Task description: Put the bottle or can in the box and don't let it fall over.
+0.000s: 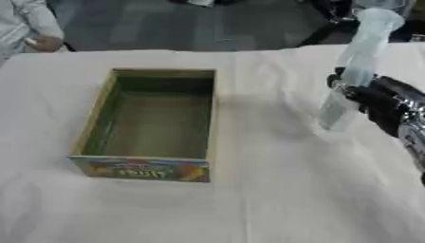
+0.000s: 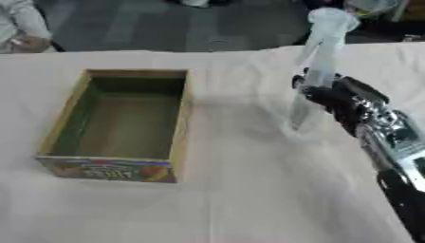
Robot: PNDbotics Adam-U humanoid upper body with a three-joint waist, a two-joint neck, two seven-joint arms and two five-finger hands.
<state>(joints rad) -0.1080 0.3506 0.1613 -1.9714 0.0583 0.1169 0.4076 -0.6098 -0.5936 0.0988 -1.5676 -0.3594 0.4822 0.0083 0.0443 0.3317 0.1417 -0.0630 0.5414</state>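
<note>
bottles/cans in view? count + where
1. A clear bottle stands tilted on the white cloth, right of the empty box, with the right hand curled round its lower part. No cans; none visibly hidden.

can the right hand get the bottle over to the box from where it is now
Probably yes. The right hand already has its fingers curled round the clear bottle, roughly upright, to the right of the box. Only bare white cloth lies between them, and the box is open-topped and looks empty.
</note>
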